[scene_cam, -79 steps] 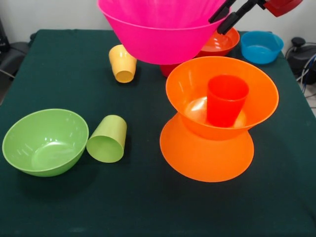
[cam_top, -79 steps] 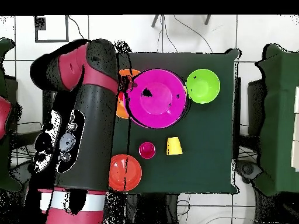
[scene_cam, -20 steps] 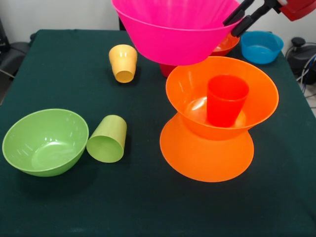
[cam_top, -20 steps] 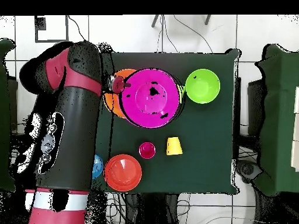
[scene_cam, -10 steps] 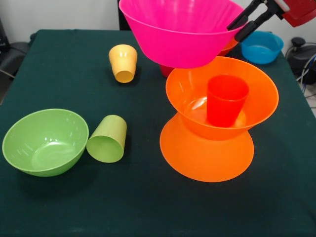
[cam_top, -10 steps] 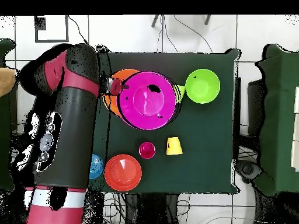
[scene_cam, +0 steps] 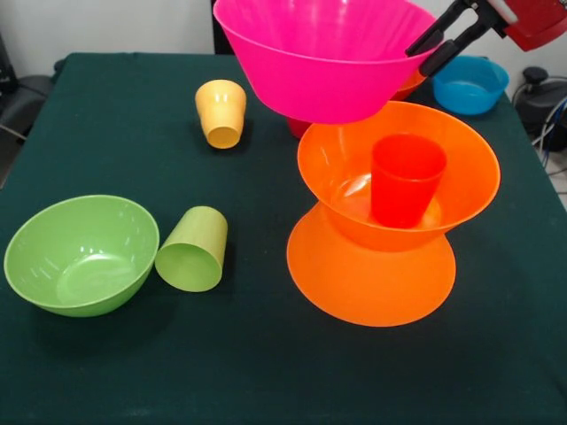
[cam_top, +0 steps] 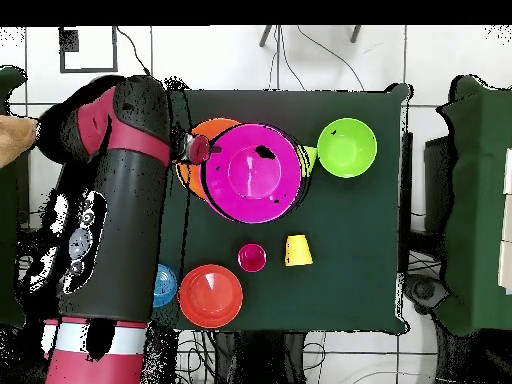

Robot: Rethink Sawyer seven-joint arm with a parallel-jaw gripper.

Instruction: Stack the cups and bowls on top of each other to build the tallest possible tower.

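Observation:
My gripper [scene_cam: 423,53] is shut on the right rim of the large pink bowl [scene_cam: 323,62] and holds it in the air, upright, above and just behind-left of the tower. The tower is an upside-down orange bowl [scene_cam: 368,279], an upright orange bowl [scene_cam: 465,181] on it, and a red-orange cup [scene_cam: 406,177] standing inside that. In the overhead view the pink bowl [cam_top: 255,172] covers most of the orange bowls [cam_top: 192,168], with the gripper [cam_top: 200,148] at its rim. A yellow-orange cup [scene_cam: 220,111] lies on its side. A lime green cup [scene_cam: 193,251] lies on its side.
A lime green bowl [scene_cam: 80,252] sits front left. A small blue bowl [scene_cam: 469,84] and a red-orange bowl [scene_cam: 409,84] sit at the back right. A magenta-red cup [cam_top: 251,257] stands behind the pink bowl, mostly hidden in the front view. The arm [cam_top: 115,220] spans the table's side.
Over the earlier frames the gripper carried the pink bowl toward the orange tower and slightly down. In the last half second it has hardly moved.

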